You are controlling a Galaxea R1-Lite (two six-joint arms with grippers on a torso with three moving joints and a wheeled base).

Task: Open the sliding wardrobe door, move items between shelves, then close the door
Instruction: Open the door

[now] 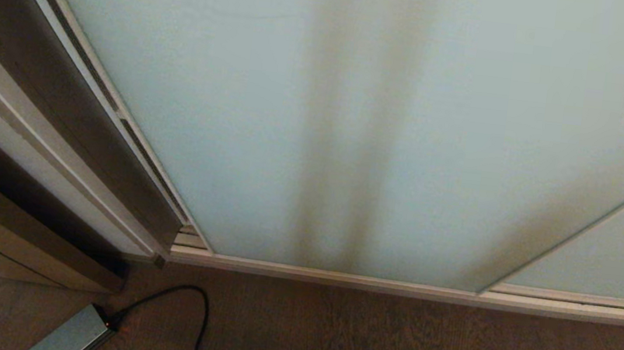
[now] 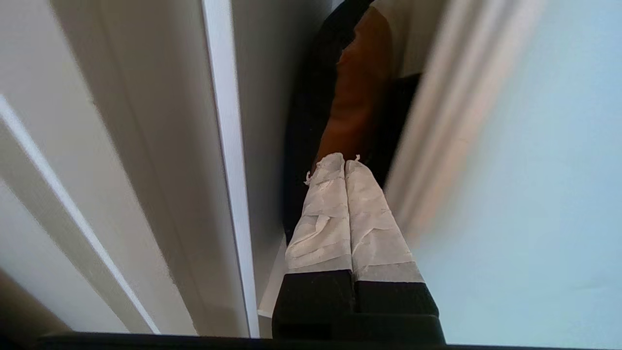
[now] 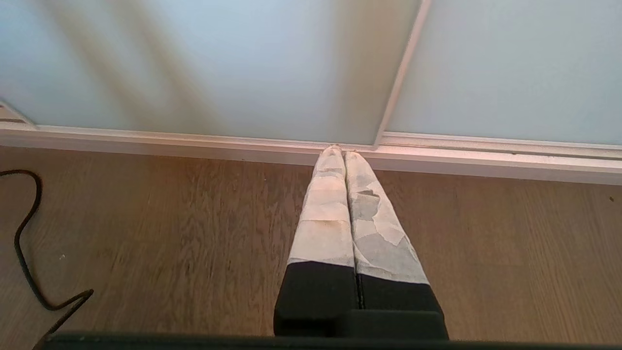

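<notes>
The sliding wardrobe door (image 1: 354, 115), frosted pale blue-green glass in a cream frame, fills the head view. Neither arm shows there. In the left wrist view my left gripper (image 2: 345, 163) is shut on nothing. Its taped fingertips point into a narrow gap between the door's cream edge (image 2: 427, 146) and a white side panel (image 2: 228, 146). Inside the gap I see a black fabric item (image 2: 311, 107) and something orange-brown (image 2: 359, 97). A sliver of white shelf (image 2: 272, 291) shows beside the fingers. My right gripper (image 3: 342, 151) is shut and hangs over the floor by the door track.
A second glass panel (image 1: 620, 251) overlaps at the right. The cream floor track (image 1: 393, 284) runs along the wooden floor. The brown wooden frame (image 1: 35, 79) stands at the left. A black cable (image 1: 196, 314) and a grey box (image 1: 73, 336) lie on the floor at bottom left.
</notes>
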